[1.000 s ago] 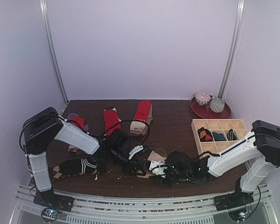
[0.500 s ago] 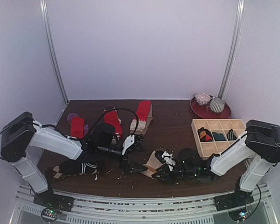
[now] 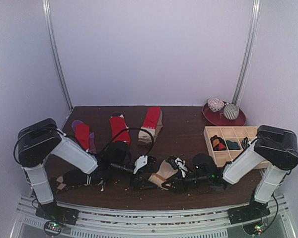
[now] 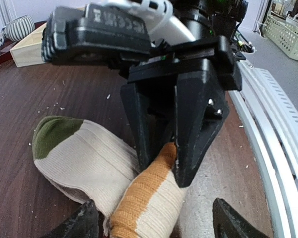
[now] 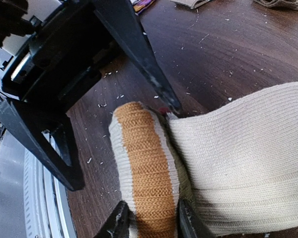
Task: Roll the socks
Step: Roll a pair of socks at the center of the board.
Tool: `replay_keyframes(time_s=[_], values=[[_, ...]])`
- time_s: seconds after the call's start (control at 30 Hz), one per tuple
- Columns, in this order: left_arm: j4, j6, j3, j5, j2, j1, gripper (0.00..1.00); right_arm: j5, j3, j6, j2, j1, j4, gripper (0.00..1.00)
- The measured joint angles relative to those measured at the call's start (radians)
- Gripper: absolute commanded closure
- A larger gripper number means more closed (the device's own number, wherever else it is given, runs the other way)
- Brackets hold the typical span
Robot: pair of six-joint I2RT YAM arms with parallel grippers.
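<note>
The right gripper (image 5: 151, 223) is pinching the beige sock (image 4: 84, 158) at its folded end, where a ribbed orange band is wrapping around the cream knit. Its black, wedge-shaped fingers are pressing on the fabric from both sides. The left gripper (image 4: 155, 225) is standing wide open, its two dark fingertips straddling that same end without clamping it.

The sock is lying low in the middle of the top view, between the two grippers, on the dark wood-grain table (image 3: 188, 124), which is carrying pale crumbs and lint. The sock's body is a soft, finely ribbed knit, flattened, with an olive-green toe rounding it off at the left of the left wrist view.

A black sock (image 3: 77, 177) with thin white stripes is lying crumpled at the lower left of the top view, partly under the left arm. Three red socks (image 3: 119, 128) are lying flat in a row at the upper left of the table, the rightmost one showing a beige cuff. At the right, a pale wooden tray (image 3: 232, 128) with square compartments is holding dark bundles in its middle row. Behind it, a round red plate (image 3: 213, 119) is carrying two patterned bowls (image 3: 231, 111).
</note>
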Motion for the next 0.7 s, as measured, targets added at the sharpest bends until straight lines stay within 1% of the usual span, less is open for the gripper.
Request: replay_keyframes(time_s=[0.03,0.07,0.1,0.13,0.23,0.3,0.33,0.5,0.6,0.7], values=[[-0.002,0.006,0.008,-0.004,0.016,0.000,0.25,-0.003,0.003,0.000,0.000,-0.001,-0.005,0.68],[-0.004,0.010,0.015,-0.007,0.030,0.000,0.29,-0.008,0.006,0.000,0.000,-0.003,-0.010,0.68],[-0.006,0.015,0.020,-0.009,0.043,0.000,0.37,-0.013,0.009,0.000,0.002,-0.005,-0.014,0.68],[-0.010,0.018,0.025,-0.009,0.052,0.000,0.49,-0.018,0.012,0.000,0.003,-0.006,-0.017,0.68],[-0.034,0.027,0.050,-0.010,0.088,0.000,0.71,-0.030,0.024,0.000,0.007,-0.012,-0.032,0.68],[-0.051,0.027,0.063,-0.004,0.101,0.000,0.96,-0.038,0.029,0.000,0.011,-0.018,-0.038,0.68],[-0.054,0.022,0.063,0.000,0.101,0.000,1.00,-0.042,0.031,0.000,0.011,-0.020,-0.040,0.68],[-0.070,-0.001,0.070,0.006,0.099,0.003,1.00,-0.062,0.042,-0.002,0.012,-0.031,-0.062,0.66],[-0.139,-0.045,0.104,-0.004,0.099,0.004,1.00,-0.058,0.058,-0.018,-0.012,-0.032,-0.114,0.54],[-0.209,-0.105,0.144,-0.018,0.103,0.001,1.00,-0.006,0.063,-0.053,-0.098,-0.032,-0.241,0.47]])
